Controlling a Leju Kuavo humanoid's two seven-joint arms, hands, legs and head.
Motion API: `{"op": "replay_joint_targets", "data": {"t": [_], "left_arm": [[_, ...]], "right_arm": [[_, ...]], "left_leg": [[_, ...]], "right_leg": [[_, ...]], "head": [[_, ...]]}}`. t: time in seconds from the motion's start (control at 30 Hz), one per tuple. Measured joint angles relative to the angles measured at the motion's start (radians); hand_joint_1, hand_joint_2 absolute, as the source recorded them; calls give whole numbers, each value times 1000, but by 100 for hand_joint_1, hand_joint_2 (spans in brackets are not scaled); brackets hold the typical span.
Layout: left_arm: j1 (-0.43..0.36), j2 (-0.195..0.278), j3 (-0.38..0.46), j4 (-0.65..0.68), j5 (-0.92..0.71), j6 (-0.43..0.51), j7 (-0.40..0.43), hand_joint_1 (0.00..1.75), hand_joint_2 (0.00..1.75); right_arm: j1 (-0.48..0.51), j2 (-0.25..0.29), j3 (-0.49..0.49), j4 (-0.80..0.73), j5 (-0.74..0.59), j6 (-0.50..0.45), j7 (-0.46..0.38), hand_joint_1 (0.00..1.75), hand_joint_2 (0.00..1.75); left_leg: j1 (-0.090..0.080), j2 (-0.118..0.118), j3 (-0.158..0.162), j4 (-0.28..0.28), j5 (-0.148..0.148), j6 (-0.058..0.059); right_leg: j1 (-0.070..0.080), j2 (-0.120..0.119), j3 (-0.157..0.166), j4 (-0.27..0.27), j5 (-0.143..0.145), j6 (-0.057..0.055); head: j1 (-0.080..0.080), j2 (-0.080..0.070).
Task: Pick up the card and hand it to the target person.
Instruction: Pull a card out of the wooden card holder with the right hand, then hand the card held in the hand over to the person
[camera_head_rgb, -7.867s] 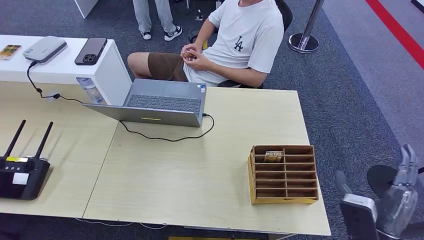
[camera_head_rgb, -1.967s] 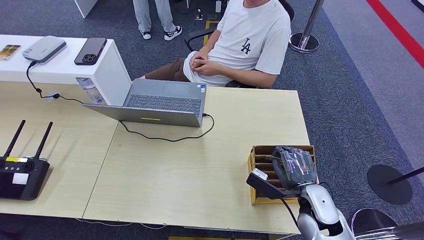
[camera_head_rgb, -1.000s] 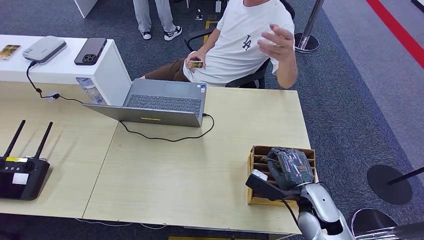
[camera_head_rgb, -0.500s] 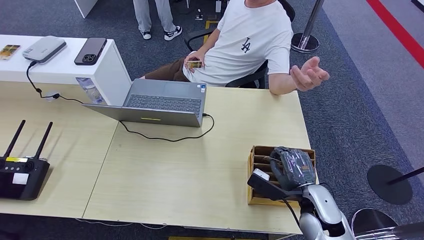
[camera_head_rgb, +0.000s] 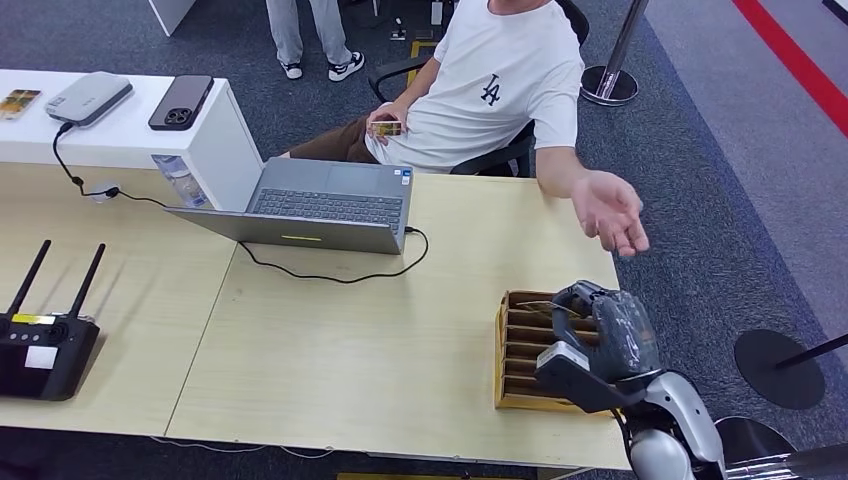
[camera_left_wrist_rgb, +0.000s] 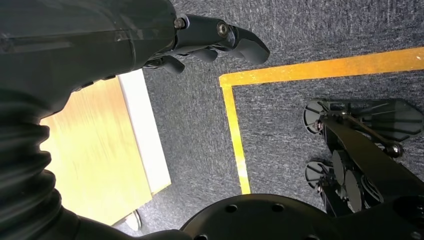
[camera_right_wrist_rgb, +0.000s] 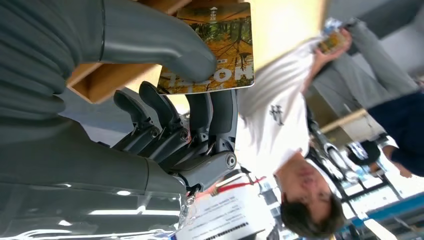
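While my right hand (camera_head_rgb: 607, 325) hovers over the wooden slot rack (camera_head_rgb: 520, 350), I see the card (camera_right_wrist_rgb: 217, 47) pinched between thumb and fingers, clear above the slots. Person's open palm (camera_head_rgb: 610, 210) waits at 12 o'clock. Left hand (camera_left_wrist_rgb: 200, 35) hangs empty, fingers loosely curled.

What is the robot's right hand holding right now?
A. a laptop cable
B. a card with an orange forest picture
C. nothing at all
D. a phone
B: in the right wrist view the right hand pinches a card printed with an orange forest scene between its thumb and fingers, beside the wooden card rack.
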Motion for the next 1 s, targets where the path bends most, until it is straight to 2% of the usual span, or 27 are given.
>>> {"op": "replay_joint_targets", "data": {"t": [0.23, 0.43, 0.7, 1.0], "left_arm": [[0, 0, 0, 0, 2, 1, -1, 0, 175], [0, 0, 0, 0, 2, 2, -1, 0, 175], [-1, 0, 0, 0, 2, 6, -1, 0, 175], [-2, -1, 0, 0, 2, 6, 0, 0, 175]], "right_arm": [[-1, 18, -63, -69, -203, 29, -123, 154, 175], [-11, 48, -97, -88, -269, 32, -172, 154, 175], [-55, 102, -107, -85, -226, -94, -230, 154, 175], [-65, 132, -103, -58, -176, -234, -265, 154, 175]], "left_leg": [[0, 0, 0, 0, 0, 0], [0, 0, 0, 0, 0, 0], [0, 0, 0, 0, 0, 0], [0, 0, 0, 0, 0, 0]], "right_leg": [[0, 0, 0, 0, 0, 0], [0, 0, 0, 0, 0, 0], [0, 0, 0, 0, 0, 0], [0, 0, 0, 0, 0, 0]], "head": [[0, 0], [0, 0], [0, 0], [0, 0]]}}
